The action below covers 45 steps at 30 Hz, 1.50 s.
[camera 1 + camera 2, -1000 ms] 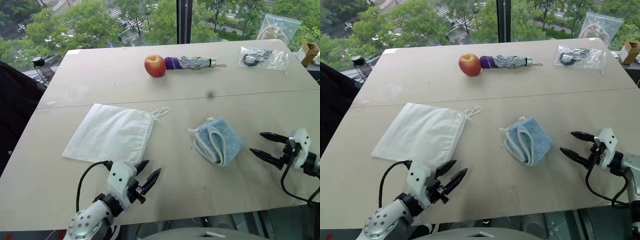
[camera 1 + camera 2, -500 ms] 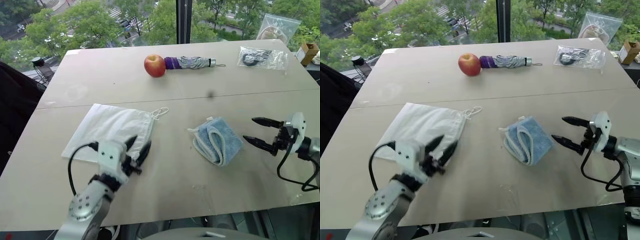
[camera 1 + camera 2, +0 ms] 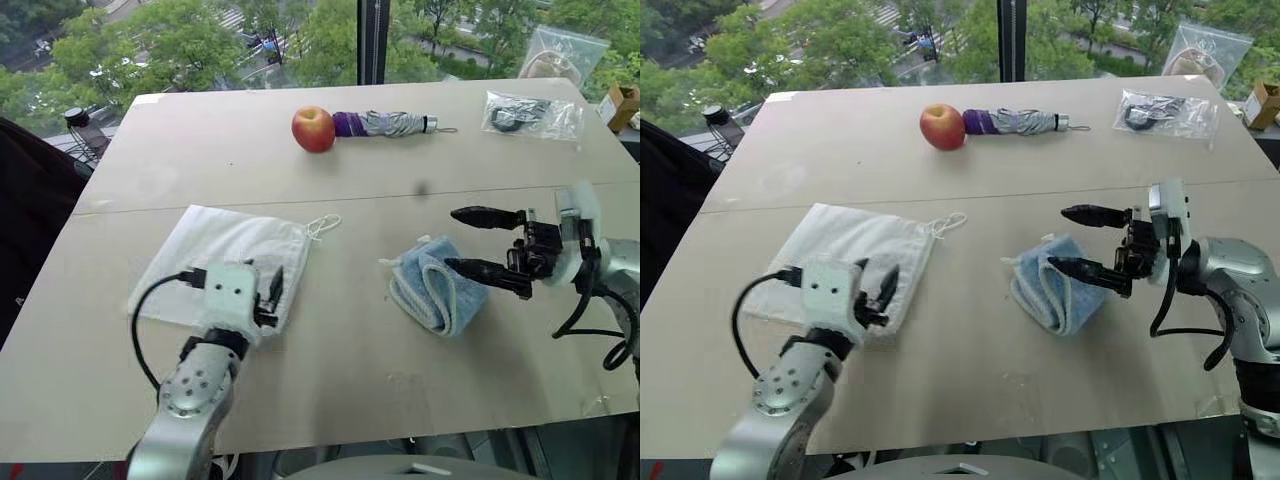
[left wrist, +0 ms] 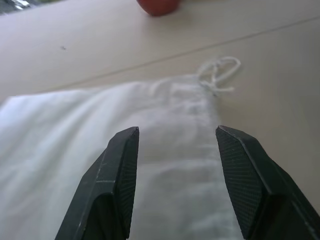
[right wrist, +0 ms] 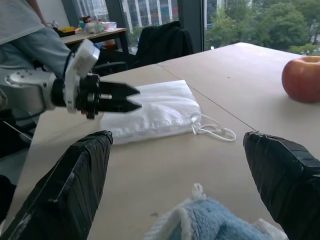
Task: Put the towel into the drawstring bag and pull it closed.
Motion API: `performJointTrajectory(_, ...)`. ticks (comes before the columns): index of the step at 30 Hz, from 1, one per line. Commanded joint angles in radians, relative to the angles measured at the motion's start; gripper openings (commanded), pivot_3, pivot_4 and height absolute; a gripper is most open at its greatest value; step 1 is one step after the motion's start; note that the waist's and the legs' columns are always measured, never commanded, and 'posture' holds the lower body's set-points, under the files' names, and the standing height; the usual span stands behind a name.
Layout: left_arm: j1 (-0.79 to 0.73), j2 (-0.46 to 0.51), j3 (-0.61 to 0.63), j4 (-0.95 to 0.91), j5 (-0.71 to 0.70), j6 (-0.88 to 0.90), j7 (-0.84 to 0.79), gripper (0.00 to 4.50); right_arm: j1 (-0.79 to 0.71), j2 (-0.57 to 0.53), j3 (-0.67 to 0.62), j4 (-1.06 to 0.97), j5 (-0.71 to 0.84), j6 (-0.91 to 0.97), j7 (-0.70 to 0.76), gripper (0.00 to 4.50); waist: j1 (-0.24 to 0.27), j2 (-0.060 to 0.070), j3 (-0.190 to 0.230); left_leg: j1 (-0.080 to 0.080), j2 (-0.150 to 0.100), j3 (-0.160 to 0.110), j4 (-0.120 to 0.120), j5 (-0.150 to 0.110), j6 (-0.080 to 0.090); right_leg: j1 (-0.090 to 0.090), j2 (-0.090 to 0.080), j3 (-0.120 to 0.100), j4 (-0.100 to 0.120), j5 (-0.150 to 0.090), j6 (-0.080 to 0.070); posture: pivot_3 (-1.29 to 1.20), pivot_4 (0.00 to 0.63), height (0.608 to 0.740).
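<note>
The light-blue towel (image 3: 435, 295) lies folded on the table, right of centre. The white drawstring bag (image 3: 225, 255) lies flat to its left, with its cord (image 3: 322, 226) looped at the far right corner. My left gripper (image 3: 272, 290) is open and empty. It hovers low over the bag's near right part, pointing forward along the cloth (image 4: 100, 150). My right gripper (image 3: 450, 240) is wide open and points left. One finger is above the towel's right edge and the other is beyond it. The towel's fluffy top (image 5: 210, 227) shows just below that gripper.
A red apple (image 3: 313, 129) and a folded purple-grey umbrella (image 3: 385, 124) lie at the table's far middle. Clear plastic bags (image 3: 530, 115) and a small cardboard box (image 3: 620, 103) sit at the far right. Something dark (image 3: 30, 220) stands off the table's left edge.
My right gripper rose and swung left from the table's right edge to over the towel. My left gripper moved forward from the near edge onto the bag and levelled out.
</note>
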Motion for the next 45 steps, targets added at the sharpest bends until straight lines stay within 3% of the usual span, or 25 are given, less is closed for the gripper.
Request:
performJointTrajectory(1,0.012,-0.011,-0.03,0.022,0.019,-0.018,-0.006,2.48,-0.024,-0.005,0.003,-0.059,0.027,0.026,-0.018,4.5,0.001,0.0,0.0,0.0,0.0,0.0,0.0,0.0,0.0,0.0,0.0,0.0,0.0,0.0,0.0,0.0,0.15,0.74)
performJointTrajectory(11,0.065,-0.014,-0.116,0.056,0.09,-0.04,0.003,2.48,-0.023,-0.035,-0.026,-0.12,0.083,0.106,-0.056,4.5,0.006,0.0,0.0,0.0,0.0,0.0,0.0,0.0,0.0,0.0,0.0,0.0,0.0,0.0,0.0,0.0,0.15,0.74)
performJointTrajectory(21,0.141,-0.034,-0.095,0.114,0.204,-0.157,0.063,2.48,-0.008,-0.051,-0.04,-0.114,0.087,0.099,-0.056,4.5,0.014,0.0,0.0,-0.001,0.0,0.0,0.0,-0.001,0.001,0.0,0.0,0.0,-0.002,0.0,0.0,0.0,0.15,0.74)
performJointTrajectory(25,0.141,-0.042,-0.088,0.132,0.222,-0.193,0.067,1.49,-0.005,-0.046,-0.039,-0.113,0.086,0.093,-0.057,4.5,0.015,0.0,0.0,-0.001,0.0,0.0,0.0,-0.001,0.001,0.0,0.0,0.0,-0.002,0.0,0.001,0.0,0.15,0.74)
performJointTrajectory(27,0.144,-0.047,-0.089,0.141,0.227,-0.206,0.063,0.6,0.0,-0.045,-0.038,-0.112,0.083,0.087,-0.054,4.5,0.015,0.0,0.0,-0.001,0.0,0.0,0.0,-0.001,0.001,0.0,0.0,-0.001,-0.002,0.0,0.001,0.0,0.15,0.74)
performJointTrajectory(29,0.148,-0.052,-0.089,0.144,0.23,-0.214,0.059,0.1,0.004,-0.046,-0.039,-0.112,0.083,0.083,-0.052,4.5,0.015,0.0,0.0,-0.001,0.0,0.0,0.0,-0.001,0.001,0.0,-0.001,-0.001,-0.002,0.001,0.001,0.0,0.15,0.74)
performJointTrajectory(38,0.132,-0.077,-0.04,0.138,0.202,-0.303,0.046,0.1,0.014,-0.031,-0.028,-0.096,0.067,0.049,-0.048,4.5,0.015,0.0,0.0,-0.001,0.0,0.001,0.0,-0.001,0.001,0.0,0.0,-0.001,-0.002,0.001,0.001,0.0,0.15,0.74)
performJointTrajectory(41,0.116,-0.093,0.009,0.113,0.106,-0.354,-0.011,0.1,0.012,-0.018,-0.023,-0.088,0.06,0.037,-0.049,4.5,0.015,0.0,0.0,-0.001,0.0,0.0,0.0,-0.001,0.001,0.0,0.0,-0.001,-0.002,0.001,0.001,0.0,0.15,0.74)
performJointTrajectory(45,0.072,-0.025,0.117,0.126,0.0,-0.398,-0.13,0.1,0.007,0.001,-0.018,-0.068,0.043,0.016,-0.05,4.5,0.015,0.0,0.0,-0.001,0.001,0.0,0.0,-0.001,0.001,0.0,0.0,-0.001,-0.002,0.001,0.001,0.0,0.15,0.74)
